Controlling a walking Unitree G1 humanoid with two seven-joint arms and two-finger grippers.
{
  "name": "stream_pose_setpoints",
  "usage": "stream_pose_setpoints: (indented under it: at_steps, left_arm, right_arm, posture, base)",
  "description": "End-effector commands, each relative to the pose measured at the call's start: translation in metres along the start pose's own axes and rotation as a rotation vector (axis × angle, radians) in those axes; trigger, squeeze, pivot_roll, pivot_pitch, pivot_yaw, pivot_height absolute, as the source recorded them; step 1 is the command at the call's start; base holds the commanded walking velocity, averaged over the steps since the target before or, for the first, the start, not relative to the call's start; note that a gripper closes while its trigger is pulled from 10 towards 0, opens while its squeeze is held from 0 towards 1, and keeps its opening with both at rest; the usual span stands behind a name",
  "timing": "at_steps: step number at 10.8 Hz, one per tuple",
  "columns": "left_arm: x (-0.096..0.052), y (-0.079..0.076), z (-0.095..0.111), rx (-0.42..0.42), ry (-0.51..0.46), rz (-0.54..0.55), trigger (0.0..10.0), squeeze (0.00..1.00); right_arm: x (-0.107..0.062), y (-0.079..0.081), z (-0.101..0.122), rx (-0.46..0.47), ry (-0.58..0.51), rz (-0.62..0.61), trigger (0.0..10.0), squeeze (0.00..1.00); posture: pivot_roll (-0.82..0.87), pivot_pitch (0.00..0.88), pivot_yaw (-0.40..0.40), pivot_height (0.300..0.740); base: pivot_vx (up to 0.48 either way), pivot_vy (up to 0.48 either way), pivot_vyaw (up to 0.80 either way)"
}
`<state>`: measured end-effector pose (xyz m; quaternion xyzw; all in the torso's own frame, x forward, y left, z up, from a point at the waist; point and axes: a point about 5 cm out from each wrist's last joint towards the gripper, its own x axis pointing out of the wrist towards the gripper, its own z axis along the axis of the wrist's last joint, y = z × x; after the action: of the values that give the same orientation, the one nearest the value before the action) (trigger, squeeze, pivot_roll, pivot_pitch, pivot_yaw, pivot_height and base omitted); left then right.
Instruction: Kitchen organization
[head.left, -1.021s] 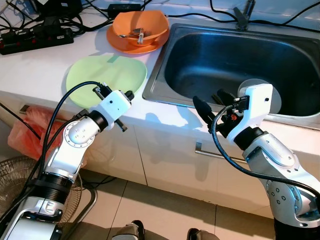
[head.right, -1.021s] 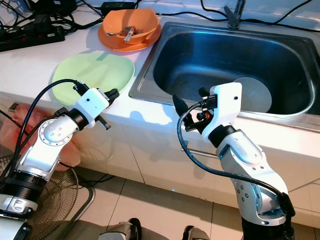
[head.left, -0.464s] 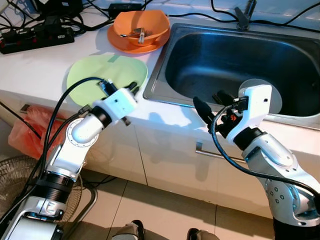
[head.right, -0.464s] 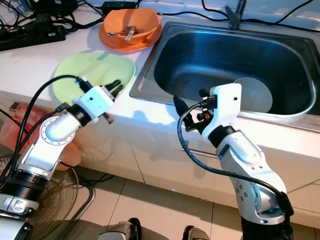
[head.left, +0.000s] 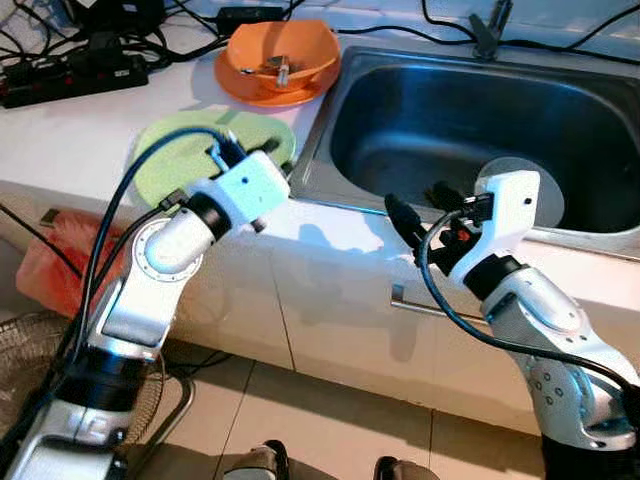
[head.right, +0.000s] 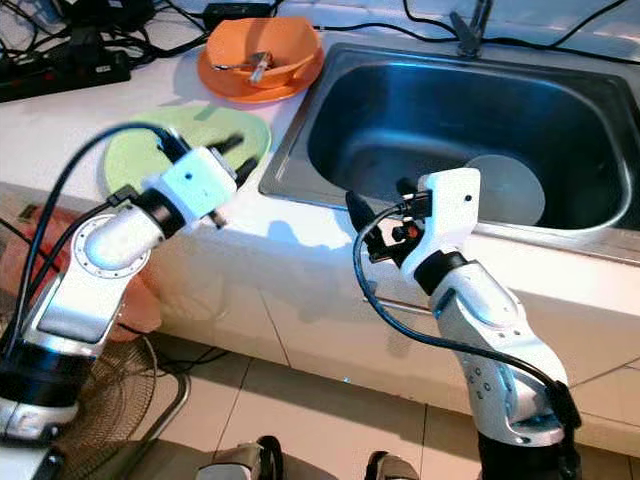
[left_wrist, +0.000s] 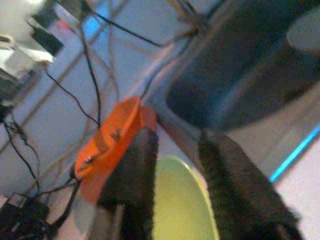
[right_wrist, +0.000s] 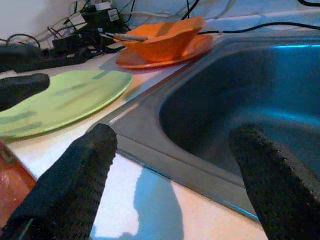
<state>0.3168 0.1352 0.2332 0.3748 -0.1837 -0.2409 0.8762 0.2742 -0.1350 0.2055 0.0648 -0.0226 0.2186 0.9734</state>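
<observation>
A light green plate (head.left: 185, 150) lies flat on the white counter (head.left: 70, 140), left of the steel sink (head.left: 400, 110). Behind it an orange bowl (head.left: 285, 52) holding a utensil (head.left: 277, 69) sits on an orange plate. A grey round plate (head.right: 505, 188) lies in the sink's basin. My left gripper (head.left: 278, 158) hovers open at the green plate's near right edge; in the left wrist view the plate (left_wrist: 180, 205) shows between its fingers (left_wrist: 135, 185). My right gripper (head.left: 420, 205) is open and empty above the sink's front rim (right_wrist: 150, 150).
A power strip (head.left: 70, 78) and tangled black cables crowd the counter's back left. The faucet (head.left: 487, 28) stands behind the sink. Below the counter are white cabinet fronts with a handle (head.left: 425, 308), a red bag (head.left: 55, 265) and a fan (head.left: 30, 350) on the tiled floor.
My left gripper has risen and moved forward and right, still close to the green plate's near edge. The right arm has barely moved.
</observation>
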Motion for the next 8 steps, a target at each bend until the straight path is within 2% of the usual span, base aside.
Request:
stream_pose_setpoints:
  at_steps: [1, 2, 4, 6, 8]
  left_arm:
    - [-0.01, -0.004, 0.005, 0.012, -0.033, 0.055, 10.0, 1.0]
    - [-0.018, -0.006, 0.004, 0.045, -0.03, 0.101, 10.0, 1.0]
    - [-0.043, -0.007, -0.012, 0.143, 0.079, 0.227, 10.0, 1.0]
    - [-0.053, -0.013, -0.028, 0.165, 0.161, 0.208, 10.0, 1.0]
    - [-0.058, -0.02, -0.034, 0.15, 0.205, 0.17, 10.0, 1.0]
  right_arm:
    - [0.002, 0.0, 0.001, -0.009, -0.01, -0.003, 10.0, 0.0]
    - [0.003, 0.0, 0.001, -0.009, -0.011, -0.002, 10.0, 0.0]
    - [0.004, -0.002, -0.001, -0.008, -0.01, -0.006, 10.0, 0.0]
    - [0.006, -0.001, -0.003, -0.005, -0.009, 0.002, 10.0, 0.0]
    - [0.007, -0.001, -0.003, -0.005, -0.012, 0.005, 10.0, 0.0]
  posture:
    - [0.05, 0.157, 0.043, 0.74]
    - [0.05, 0.156, 0.045, 0.74]
    - [0.06, 0.149, 0.047, 0.74]
    - [0.07, 0.14, 0.047, 0.74]
    - [0.07, 0.138, 0.051, 0.74]
  base:
    - [0.0, 0.0, 0.0]
    - [0.0, 0.0, 0.0]
    - [0.0, 0.0, 0.0]
    - [0.0, 0.0, 0.0]
    - [0.0, 0.0, 0.0]
